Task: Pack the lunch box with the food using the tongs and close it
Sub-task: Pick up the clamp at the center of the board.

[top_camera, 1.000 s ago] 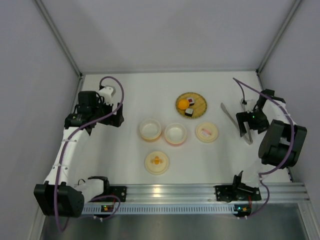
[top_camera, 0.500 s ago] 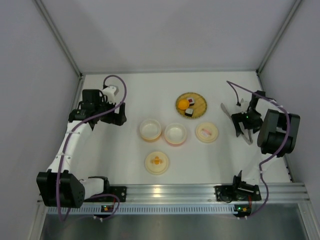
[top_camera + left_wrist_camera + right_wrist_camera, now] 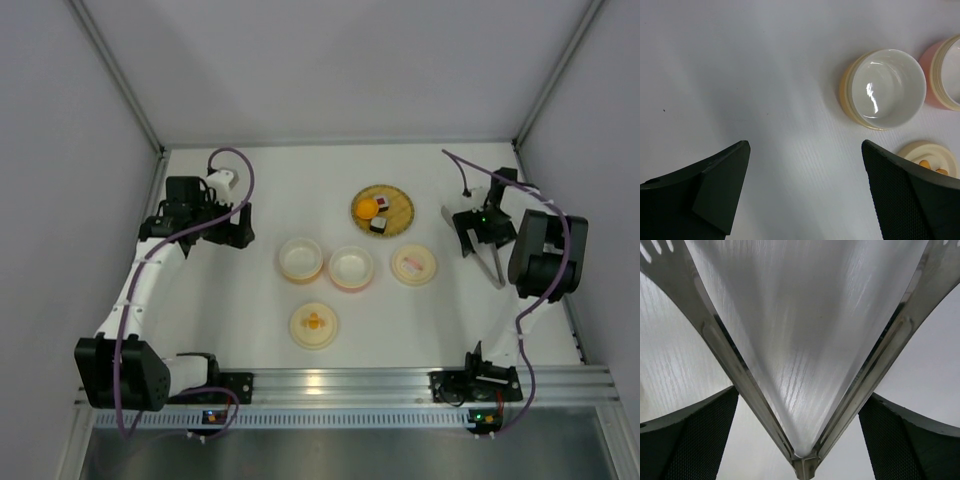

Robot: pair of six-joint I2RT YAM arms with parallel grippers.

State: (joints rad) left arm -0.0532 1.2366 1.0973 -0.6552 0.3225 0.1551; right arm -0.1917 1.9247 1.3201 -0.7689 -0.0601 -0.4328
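Slim metal tongs (image 3: 492, 270) lie on the white table at the right. In the right wrist view their two arms (image 3: 725, 350) meet in a V close to the camera. My right gripper (image 3: 470, 232) (image 3: 799, 395) is open and straddles that V near its joint, with a gap on each side. The food sits on a woven plate (image 3: 397, 200): an orange ball (image 3: 367, 208) and two dark-wrapped pieces (image 3: 379, 224). The lunch box parts are a yellow bowl (image 3: 300, 258) (image 3: 885, 87) and a pink bowl (image 3: 351, 267) (image 3: 945, 75). My left gripper (image 3: 235, 228) (image 3: 805, 145) hangs open and empty over bare table, left of the yellow bowl.
Two round cream lids lie flat: one (image 3: 413, 265) right of the pink bowl, one (image 3: 313, 325) (image 3: 932, 160) in front of the bowls. Grey walls close in the table at the back and both sides. The arm bases and a metal rail run along the near edge.
My right gripper has moved toward the far side and a little left along the tongs, coming down over them. The left gripper has shifted slightly to the right.
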